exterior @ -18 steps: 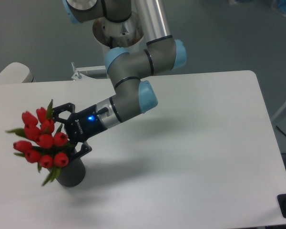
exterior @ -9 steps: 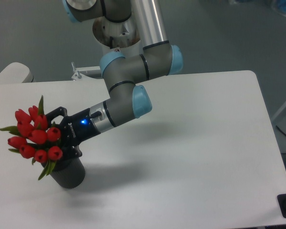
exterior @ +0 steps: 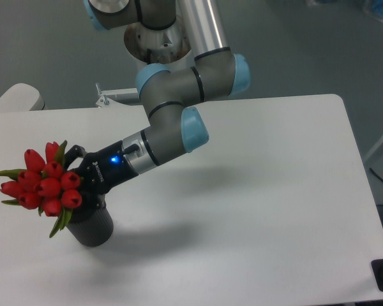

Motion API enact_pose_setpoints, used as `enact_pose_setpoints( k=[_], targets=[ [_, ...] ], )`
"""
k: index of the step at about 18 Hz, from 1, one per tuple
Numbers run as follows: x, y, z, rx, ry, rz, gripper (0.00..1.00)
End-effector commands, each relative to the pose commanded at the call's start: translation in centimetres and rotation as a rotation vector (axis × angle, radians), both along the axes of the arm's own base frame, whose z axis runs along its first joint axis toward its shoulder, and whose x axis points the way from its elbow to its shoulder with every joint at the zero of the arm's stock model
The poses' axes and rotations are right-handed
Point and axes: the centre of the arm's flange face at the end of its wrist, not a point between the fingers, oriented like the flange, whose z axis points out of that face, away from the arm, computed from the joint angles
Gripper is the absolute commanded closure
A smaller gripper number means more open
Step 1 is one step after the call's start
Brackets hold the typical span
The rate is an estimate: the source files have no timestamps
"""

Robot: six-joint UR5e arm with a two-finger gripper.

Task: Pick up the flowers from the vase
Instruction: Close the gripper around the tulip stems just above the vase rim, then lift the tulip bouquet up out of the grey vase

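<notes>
**Lifting the tulips clear of the vase**

A white tabletop (exterior: pixel 255 191) stands against a grey floor, with the arm's base mounted at its far edge. At the near left corner of the tabletop sits the dark grey ribbed vase (exterior: pixel 92 226), upright. The bunch of red tulips (exterior: pixel 46 185) leans out to the left above it, its buds and green leaves hanging past the vase's rim. The gripper (exterior: pixel 83 185) reaches in from the right, just above the vase mouth, and appears closed around the stems below the buds; the fingertips are largely hidden behind the blooms, so how firm the hold is cannot be told.

To do this step well, the pull should probably follow the line of the vase, straight up, so the stems slide out without dragging the vase over. A slow rise seems wise, as the vase looks light and could tip or lift with the bunch.
</notes>
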Motion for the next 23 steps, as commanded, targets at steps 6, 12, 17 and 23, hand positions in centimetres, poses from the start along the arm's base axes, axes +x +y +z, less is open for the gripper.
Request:
enact_pose_setpoints(
  k=[6, 12, 17, 23],
  targets=[
    [-1.3, -0.4, 3.5, 0.043, -0.067, 0.033, 0.90],
    [-2.7, 0.0, 6.9, 0.045, -0.136, 0.061, 0.90],
    [-3.2, 0.5, 9.6, 0.055, -0.165, 0.064, 0.90],
    [-4.7, 0.5, 12.3, 0.059, -0.223, 0.079, 0.90]
  ],
)
